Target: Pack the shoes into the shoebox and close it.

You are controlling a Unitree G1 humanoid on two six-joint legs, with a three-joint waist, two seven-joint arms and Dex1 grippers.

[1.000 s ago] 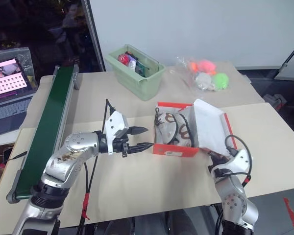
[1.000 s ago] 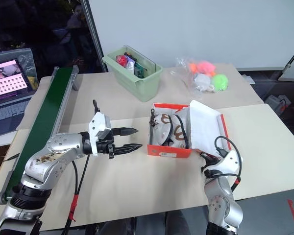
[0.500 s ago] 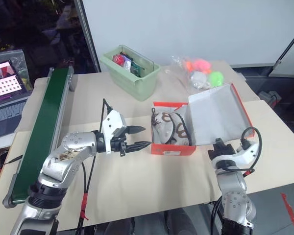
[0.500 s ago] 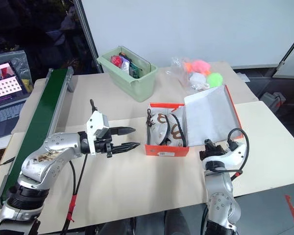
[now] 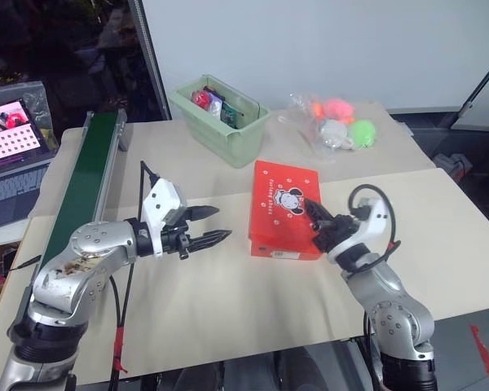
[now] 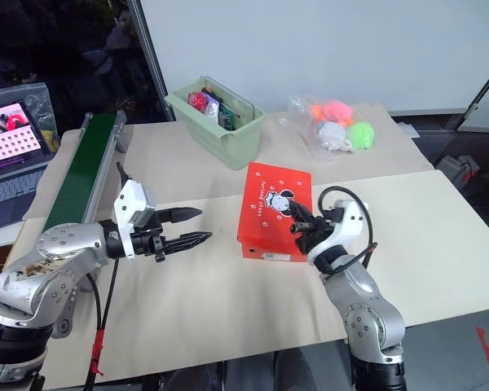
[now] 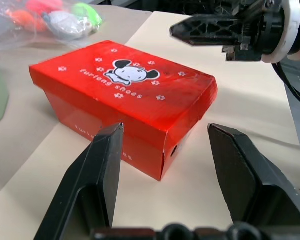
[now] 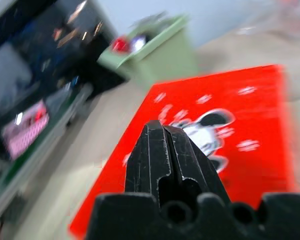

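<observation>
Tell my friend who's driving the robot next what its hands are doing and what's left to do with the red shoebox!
Left gripper: open, empty, hovering beside the shoebox, apart from it.
Right gripper: shut, empty, over the near right part of the lid; contact can't be told.
Shoebox: on the table, lid down flat. The shoes are out of sight, so presumably inside.
Done: box looks closed.
Left: check the lid sits fully down, then pull both arms away.
</observation>
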